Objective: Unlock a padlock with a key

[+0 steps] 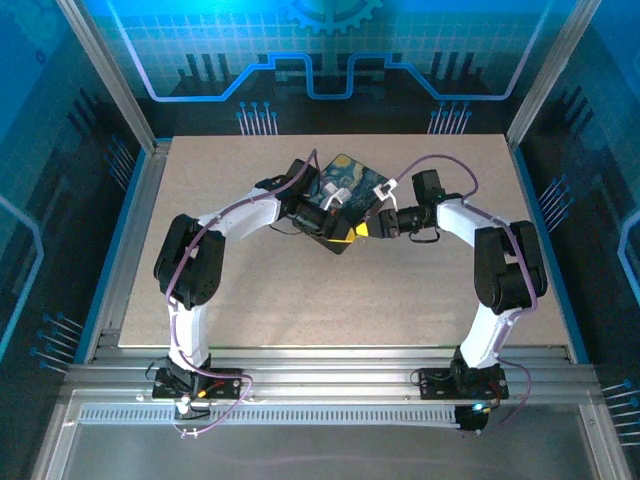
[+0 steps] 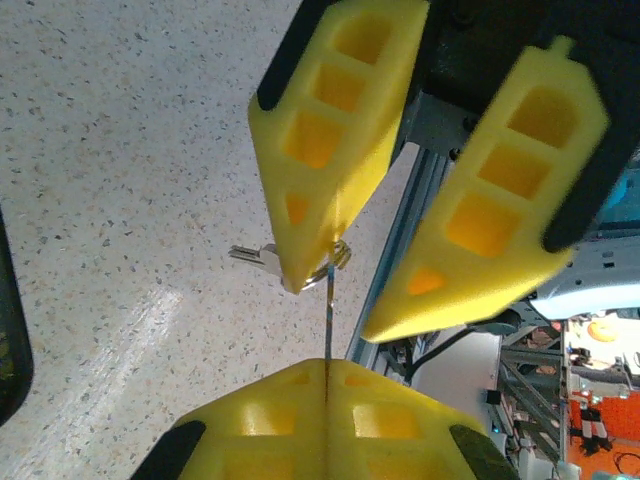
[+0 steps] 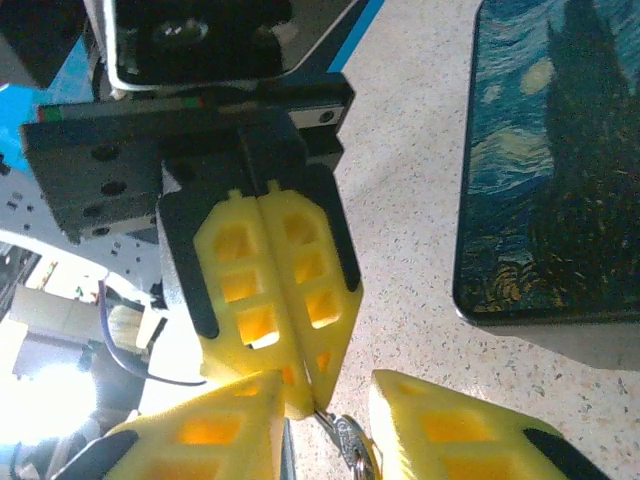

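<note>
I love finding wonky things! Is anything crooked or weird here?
Nothing looks spilled or broken. The painted box sits crooked, turned cornerwise to the edges of the table. The left pincer is shut on the tiny key, which sticks straight out from its tips.

Thin silvery key (image 2: 328,312), edge-on, clamped in the left end effector (image 2: 327,368).

A dark, flat box (image 1: 347,175) with a swirling blue-and-yellow night-sky painting on its lid lies near the middle of a pale speckled table (image 1: 300,300). Ridged metal rails (image 1: 330,385) border the table's near side. A blue patterned wall (image 1: 330,60) stands behind.
</note>
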Robot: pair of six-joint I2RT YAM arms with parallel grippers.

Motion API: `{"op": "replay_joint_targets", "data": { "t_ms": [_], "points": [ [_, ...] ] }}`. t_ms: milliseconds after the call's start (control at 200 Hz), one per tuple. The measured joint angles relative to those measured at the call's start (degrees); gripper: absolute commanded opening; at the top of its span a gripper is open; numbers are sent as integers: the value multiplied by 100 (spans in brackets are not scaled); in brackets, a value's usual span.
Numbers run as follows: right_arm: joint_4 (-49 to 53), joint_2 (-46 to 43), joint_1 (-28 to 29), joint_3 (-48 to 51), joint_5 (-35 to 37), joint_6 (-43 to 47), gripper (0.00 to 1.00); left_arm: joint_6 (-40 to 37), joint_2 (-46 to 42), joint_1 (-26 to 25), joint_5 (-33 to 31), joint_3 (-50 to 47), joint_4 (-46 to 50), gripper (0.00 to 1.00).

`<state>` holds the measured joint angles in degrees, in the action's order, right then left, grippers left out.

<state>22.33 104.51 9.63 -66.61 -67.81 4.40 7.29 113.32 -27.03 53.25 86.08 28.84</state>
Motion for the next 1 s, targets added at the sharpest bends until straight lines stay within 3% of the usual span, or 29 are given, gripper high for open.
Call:
{"op": "replay_joint_targets", "data": {
  "t_ms": [185, 345, 520, 1001],
  "points": [
    [94, 0, 0, 26, -63, 160, 9, -22, 0, 24, 122, 0, 70, 0],
    [122, -2, 0, 48, -170, 256, 9, -42, 0, 72, 212, 0, 96, 0],
    [175, -2, 4, 168, -232, 343, 24, -42, 0, 114, 240, 0, 107, 0],
    [275, -2, 7, 192, -323, 358, 27, -37, 0, 197, 334, -9, -79, 0]
  ]
}}
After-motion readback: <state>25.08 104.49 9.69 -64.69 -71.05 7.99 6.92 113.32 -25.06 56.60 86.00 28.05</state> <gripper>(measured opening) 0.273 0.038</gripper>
